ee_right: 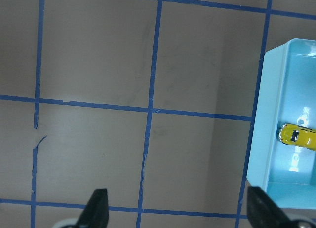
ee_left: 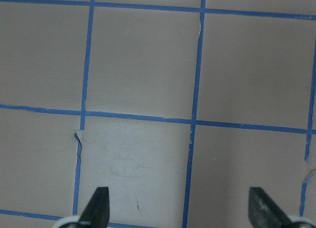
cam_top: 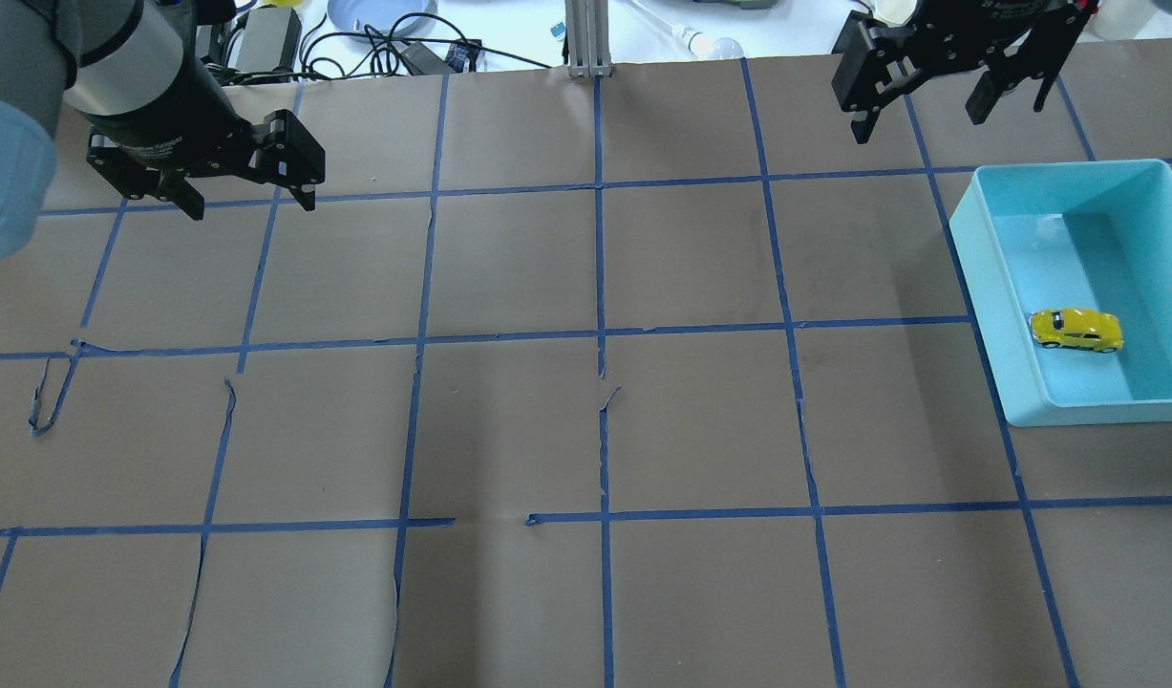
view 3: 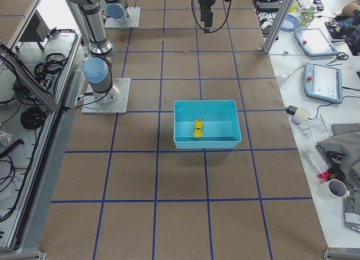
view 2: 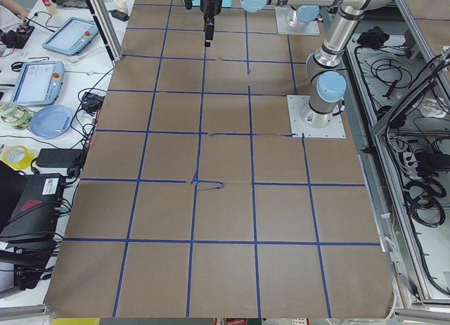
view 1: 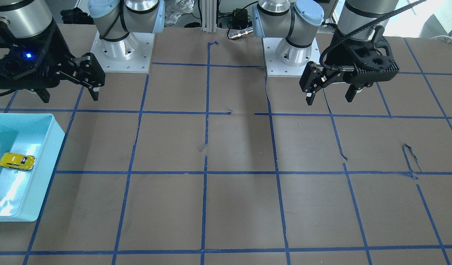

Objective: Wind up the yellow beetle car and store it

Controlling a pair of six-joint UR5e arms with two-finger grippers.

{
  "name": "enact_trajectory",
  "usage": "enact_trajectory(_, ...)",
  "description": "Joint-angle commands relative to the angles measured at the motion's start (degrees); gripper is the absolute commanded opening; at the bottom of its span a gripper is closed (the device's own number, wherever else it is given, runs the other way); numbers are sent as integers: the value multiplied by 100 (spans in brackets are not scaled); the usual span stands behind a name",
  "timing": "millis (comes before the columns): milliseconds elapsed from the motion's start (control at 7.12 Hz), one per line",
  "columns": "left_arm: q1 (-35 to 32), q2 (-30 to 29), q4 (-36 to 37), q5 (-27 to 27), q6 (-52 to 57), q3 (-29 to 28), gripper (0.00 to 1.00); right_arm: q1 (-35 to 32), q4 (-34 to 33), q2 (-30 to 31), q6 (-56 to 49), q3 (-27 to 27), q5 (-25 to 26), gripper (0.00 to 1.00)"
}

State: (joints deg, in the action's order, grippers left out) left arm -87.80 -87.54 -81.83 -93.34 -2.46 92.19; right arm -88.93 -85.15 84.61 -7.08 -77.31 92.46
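Observation:
The yellow beetle car [view 1: 17, 161] lies on its wheels inside the light blue bin [view 1: 52, 147], apart from both grippers. It also shows in the overhead view [cam_top: 1076, 330], the exterior right view [view 3: 198, 128] and the right wrist view [ee_right: 297, 135]. My right gripper [cam_top: 918, 124] is open and empty, raised above the table beyond the bin's [cam_top: 987, 287] far corner. My left gripper [cam_top: 251, 205] is open and empty, raised over the table's other side. In the front-facing view the right gripper [view 1: 70, 97] is on the left and the left gripper [view 1: 329, 98] on the right.
Brown paper with a blue tape grid [cam_top: 600, 344] covers the table. Both arm bases [view 1: 124, 55] stand at the robot's edge. Cables, tablets and clutter [view 2: 42, 79] lie beyond the table's far edge. The left wrist view shows only bare paper [ee_left: 143, 65].

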Motion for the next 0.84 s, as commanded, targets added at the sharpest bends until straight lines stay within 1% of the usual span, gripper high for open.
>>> enact_trajectory(0,0,0,0,0,0,1,100,-1,-158,-23,354,-30,-26,100)
enact_trajectory(140,0,0,0,0,0,1,100,-1,-760,-58,496,-65,-226,100)
enact_trajectory(421,0,0,0,0,0,1,100,-1,-810,29,664,-284,-290,100)
enact_trajectory(702,0,0,0,-9,0,1,100,-1,-810,30,664,-276,-281,100)
